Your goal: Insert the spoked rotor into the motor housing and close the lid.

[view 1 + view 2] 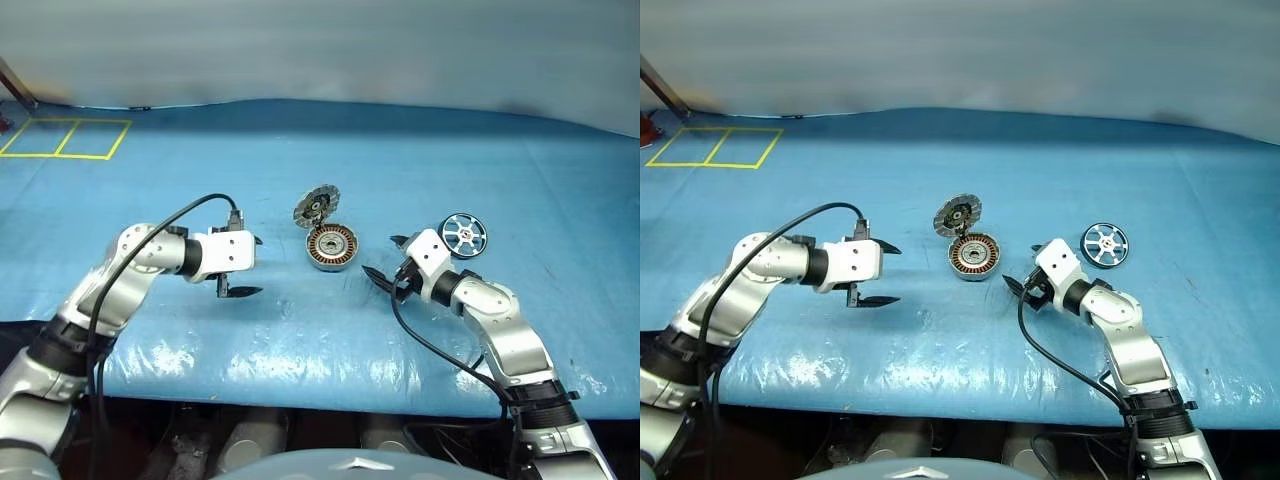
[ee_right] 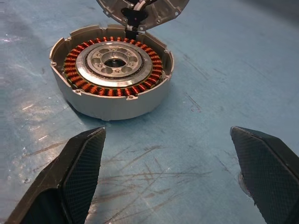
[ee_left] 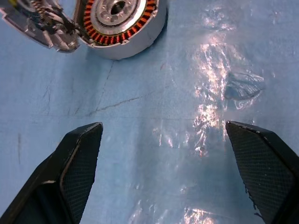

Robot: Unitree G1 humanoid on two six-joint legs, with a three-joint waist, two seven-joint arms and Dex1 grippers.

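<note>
The motor housing [image 1: 331,247], a short silver cup with copper windings, sits mid-table on the blue cover. Its slotted lid [image 1: 316,207] stands tilted open, joined at the far rim. The spoked rotor [image 1: 463,235], a dark wheel with pale spokes, lies flat to the housing's right, just behind my right wrist. My left gripper [image 1: 250,266] hovers open to the left of the housing, holding nothing. My right gripper [image 1: 382,257] is open and empty just right of the housing, pointing at it. The right wrist view shows the housing [image 2: 112,77] close ahead of the open fingers [image 2: 84,163].
The blue plastic sheet [image 1: 300,340] covers the whole table and folds over its front edge. Yellow tape squares [image 1: 65,138] mark the far left corner. A black cable [image 1: 180,215] loops above my left forearm, another hangs under my right arm.
</note>
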